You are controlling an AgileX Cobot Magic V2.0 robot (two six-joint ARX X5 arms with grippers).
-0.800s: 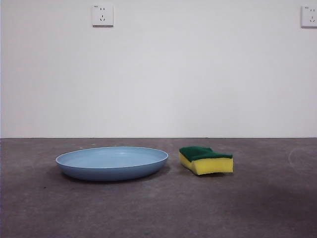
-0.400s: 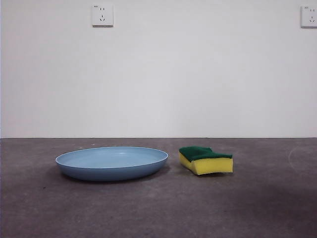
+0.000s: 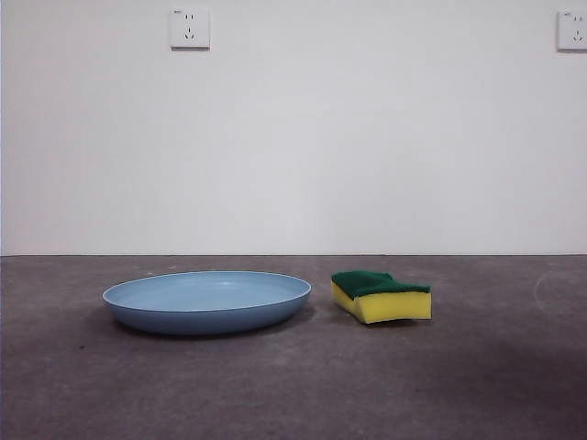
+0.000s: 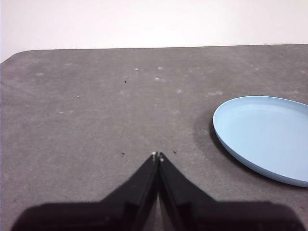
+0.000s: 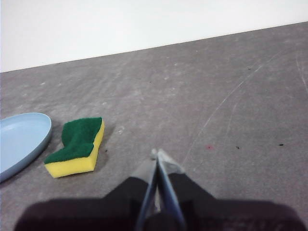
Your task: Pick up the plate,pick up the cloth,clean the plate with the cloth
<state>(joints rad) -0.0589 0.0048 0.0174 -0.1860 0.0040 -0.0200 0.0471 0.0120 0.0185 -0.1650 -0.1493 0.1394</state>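
front view: the plate (image 3: 207, 301) lies flat on the table (image 3: 293, 385), the sponge (image 3: 382, 296) just beside it. left wrist view: the left gripper (image 4: 157, 156) is pinched closed, empty, near the plate (image 4: 267, 137); the plate looks light, stiff and slippery, so its rim is best to grab. right wrist view: the right gripper (image 5: 157, 155) is closed, empty, near the soft sponge (image 5: 77, 146), best squeezed by its sides.

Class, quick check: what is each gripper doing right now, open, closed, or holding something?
Left gripper: closed, holding nothing, above bare table beside the plate.
Right gripper: closed, holding nothing, apart from the sponge.
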